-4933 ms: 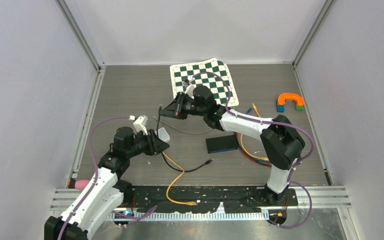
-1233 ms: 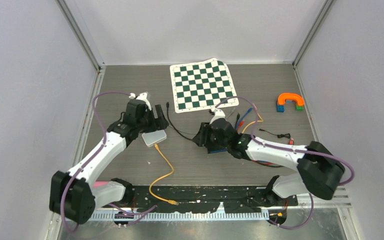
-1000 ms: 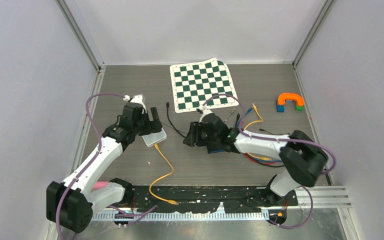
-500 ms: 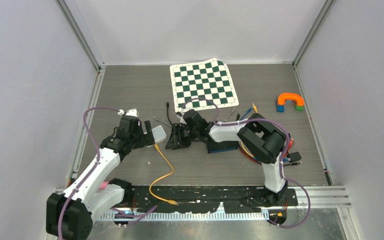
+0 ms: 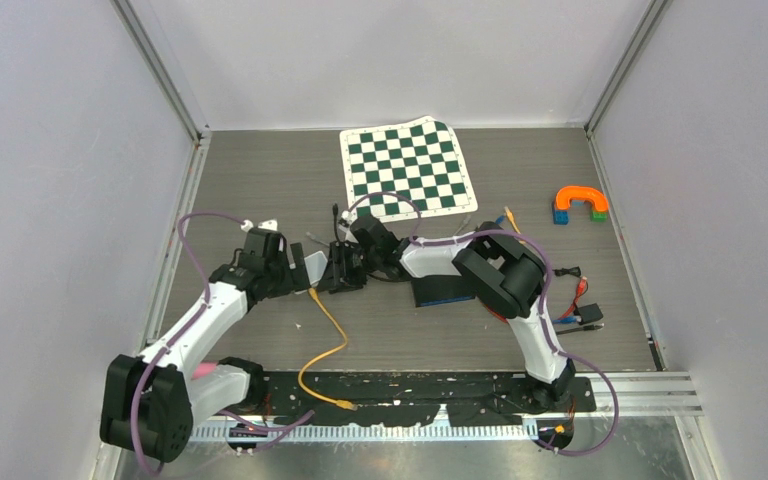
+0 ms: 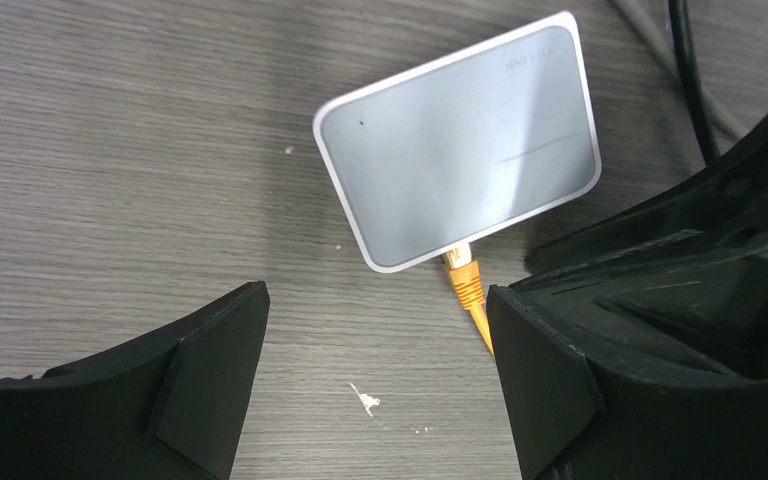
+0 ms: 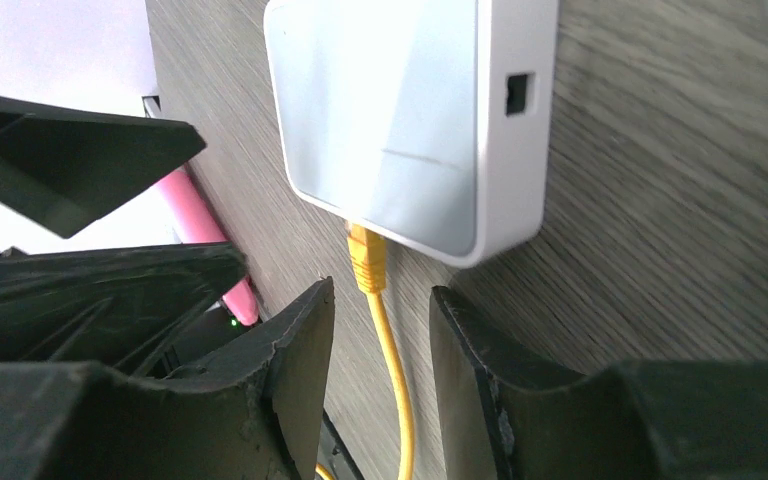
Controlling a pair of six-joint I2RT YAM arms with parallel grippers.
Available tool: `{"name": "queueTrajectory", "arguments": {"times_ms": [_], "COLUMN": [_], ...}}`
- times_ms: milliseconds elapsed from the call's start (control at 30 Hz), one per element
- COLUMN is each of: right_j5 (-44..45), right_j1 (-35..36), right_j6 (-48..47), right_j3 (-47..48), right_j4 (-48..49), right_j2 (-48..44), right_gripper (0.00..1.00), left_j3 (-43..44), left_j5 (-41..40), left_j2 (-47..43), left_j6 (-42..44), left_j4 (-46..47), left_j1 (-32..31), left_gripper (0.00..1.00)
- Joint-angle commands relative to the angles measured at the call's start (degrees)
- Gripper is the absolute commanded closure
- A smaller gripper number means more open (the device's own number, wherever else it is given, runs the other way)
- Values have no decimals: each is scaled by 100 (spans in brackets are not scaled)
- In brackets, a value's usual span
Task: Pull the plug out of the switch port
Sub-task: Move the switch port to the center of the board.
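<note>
The small white switch [image 6: 460, 140] lies flat on the table [image 6: 110, 150], left of centre, with the yellow plug [image 6: 463, 280] seated in the port on its near edge and the yellow cable [image 5: 332, 325] trailing away toward the near side. The left gripper [image 6: 375, 370] hangs just short of the switch with its jaws spread wide and nothing in them; the right gripper [image 7: 380, 375] reaches in from the right, its fingers partly parted and straddling the cable just behind the plug, with no contact that I can see, so it holds nothing either. The main risk, as I judge it, is that the switch is light and nothing pins it; a pull on the plug would then drag the whole box along instead of freeing the port. The right fingers sit over the cable rather than the plug body; closing there could strain the cable or slip along it, and whether the plug has a latch tab cannot be told. The switch lies askew to the left jaws, so closing on it may twist or squeeze it out; the two grippers are crowded close together and could knock each other; a black cable [image 6: 695, 80] just right of the switch could snag.
</note>
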Motion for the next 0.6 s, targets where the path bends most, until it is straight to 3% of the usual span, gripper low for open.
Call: {"name": "queueTrajectory", "arguments": {"times_ms": [0, 167, 400, 567], "right_j5": [-1, 173, 1391, 1703], "right_j1": [106, 218, 577, 625], "right_j6": [19, -164, -749, -1172], "right_j3": [418, 729, 939, 942], "right_j4": [85, -254, -1398, -1753], "right_j2": [260, 482, 435, 350], "right_gripper": [53, 53, 55, 74], "left_j3": [201, 171, 72, 266], "left_j5": [-339, -406, -391, -362], "left_j2": [-594, -971, -1058, -783], "left_j6": [13, 59, 135, 379], "left_j4": [226, 34, -45, -155], "left_j1": [175, 243, 253, 251], "left_gripper": [15, 14, 14, 15]}}
